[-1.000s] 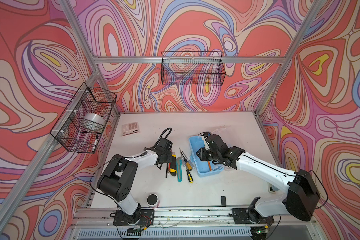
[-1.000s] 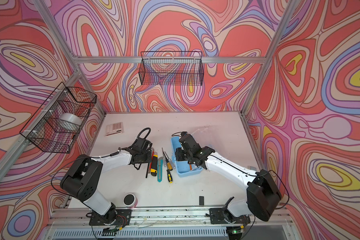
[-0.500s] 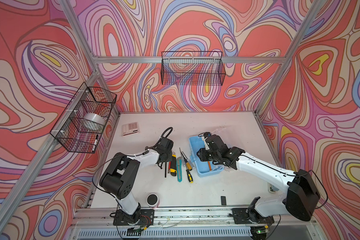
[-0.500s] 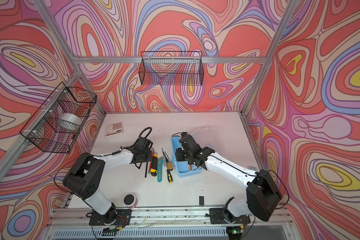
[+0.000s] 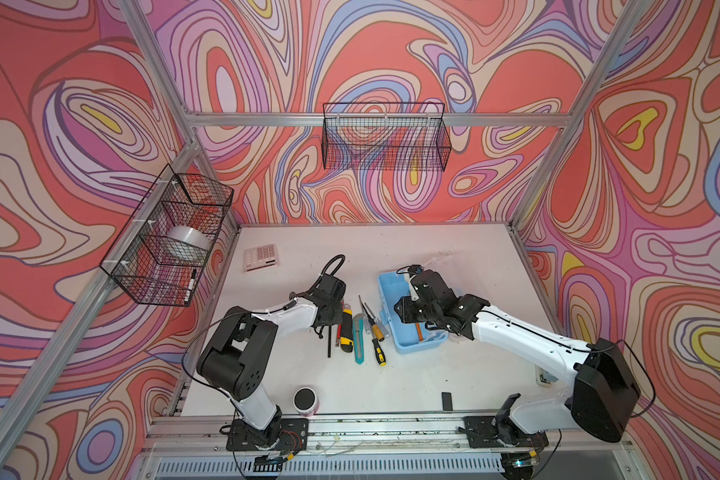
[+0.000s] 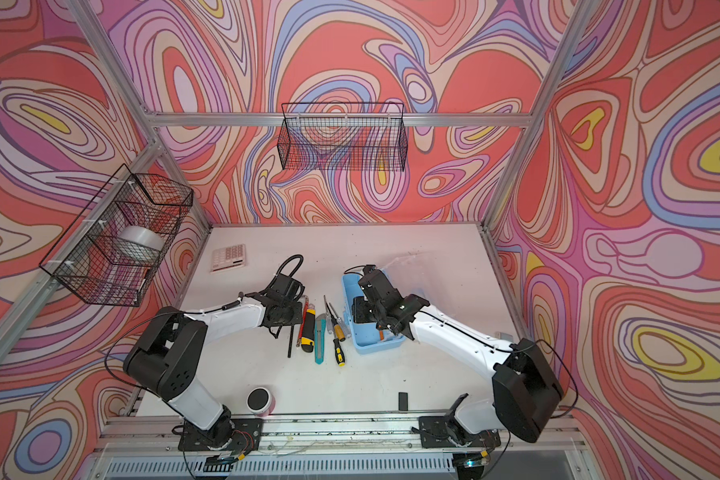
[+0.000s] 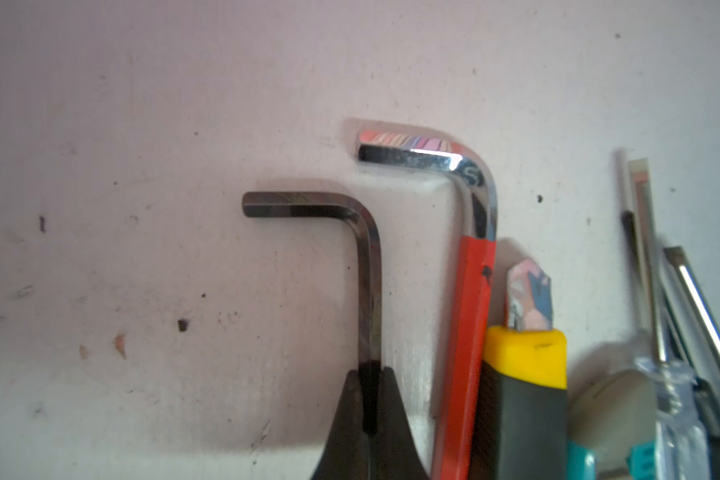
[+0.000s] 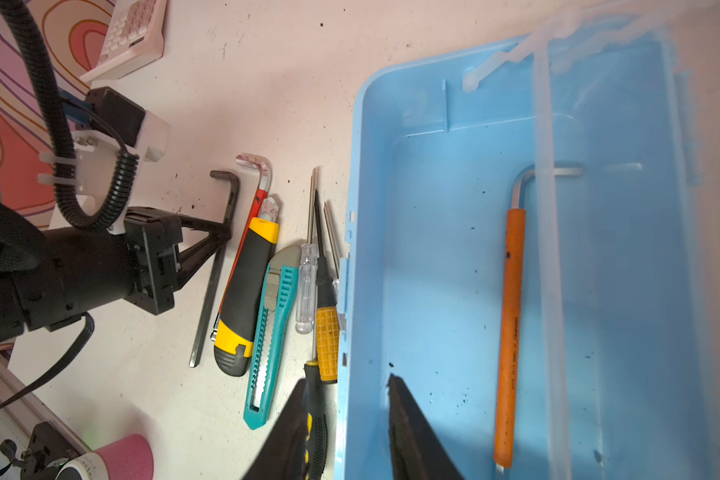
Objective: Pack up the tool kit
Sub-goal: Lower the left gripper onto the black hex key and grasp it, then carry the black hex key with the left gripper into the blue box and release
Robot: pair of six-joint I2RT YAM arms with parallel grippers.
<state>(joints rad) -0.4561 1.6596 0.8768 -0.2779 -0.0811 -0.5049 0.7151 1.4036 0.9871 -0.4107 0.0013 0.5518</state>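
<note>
1. Closing is the change: the left tool [image 7: 368, 374] had its jaws apart a second ago. They now pinch the long shank of the black hex key [image 7: 368, 270]. The key lies flat on the table [image 5: 391, 249], at the left end of the row of tools. The left arm has barely shifted, and the right arm has not moved.
2. By my reading the grasp is made but the lift has not begun. The next move is probably to let go of the key again, still by the row of tools.
3. The case stands open at mid-table, just right of the row, and holds only an orange-sleeved hex key [image 8: 512, 332]. The red-sleeved hex key [image 7: 470, 311], yellow-black knife [image 8: 246, 291], teal knife [image 8: 273, 324] and screwdrivers [image 8: 327, 332] lie on the table between the left tool and the case. Packing looks to be at an early stage.
4. The left wrist view shows the pinch on the shank plainly, whereas in both top views the wrist hides it.
5. The right wrist view shows the right tool [image 8: 350, 386] above the case, near its left wall. Both fingers are in the air, well above the rim. The top views show only that it is over the case.
</note>
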